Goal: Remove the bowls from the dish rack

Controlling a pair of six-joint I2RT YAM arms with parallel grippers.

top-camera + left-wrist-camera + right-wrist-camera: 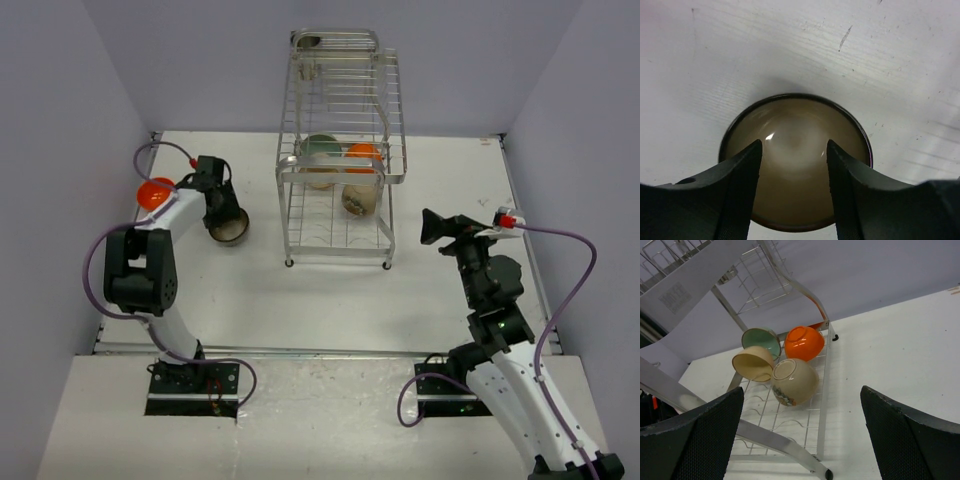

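Plainly, left hand [794,143] hangs part-spread over brown bowl [795,176].

Left fingers [740,190] parted, pointing down; right fingers [695,435] wide apart

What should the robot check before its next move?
1. Brown bowl upright on the table: ok.
2. Left claw open over it: ok.
3. Right claw open, facing the dish rack: ok.
4. Rack unloaded: not ok; mint bowl, racked orange bowl, cream bowl and patterned beige bowl inside.
5. Unloaded orange bowl clear of the left arm: cannot tell.
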